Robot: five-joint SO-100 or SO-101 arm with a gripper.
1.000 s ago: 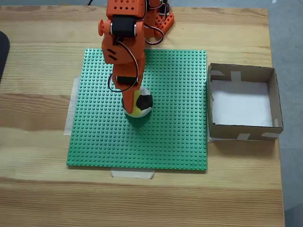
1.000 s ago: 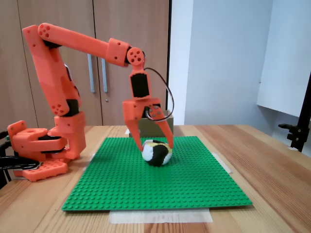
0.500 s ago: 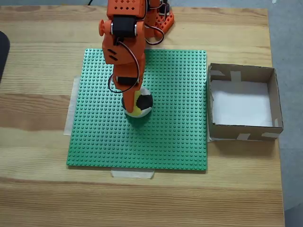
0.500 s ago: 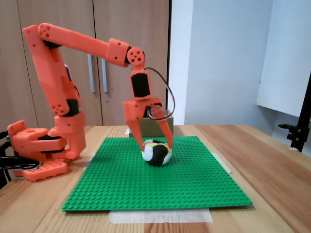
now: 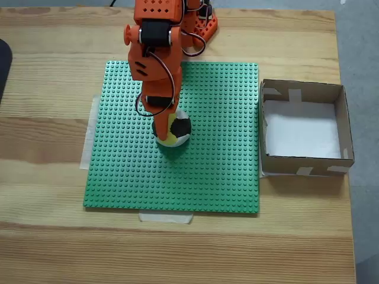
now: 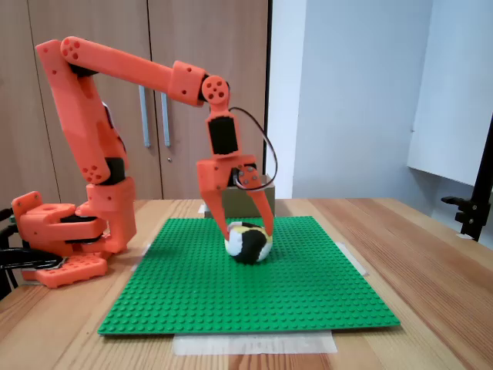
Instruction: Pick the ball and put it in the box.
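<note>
Nothing has shifted since a second ago. Orange gripper (image 6: pixel 248 228) straddles the soft yellow-black-white ball (image 6: pixel 248 243), fingers close at its sides; can't tell if it's actually clamped. Ball rests mid studded green baseplate (image 5: pixel 207 177). Shallow cardboard box (image 5: pixel 343 118) sits past the plate's right edge in the top-down fixed view, open wood table (image 5: pixel 177 248) around.
</note>
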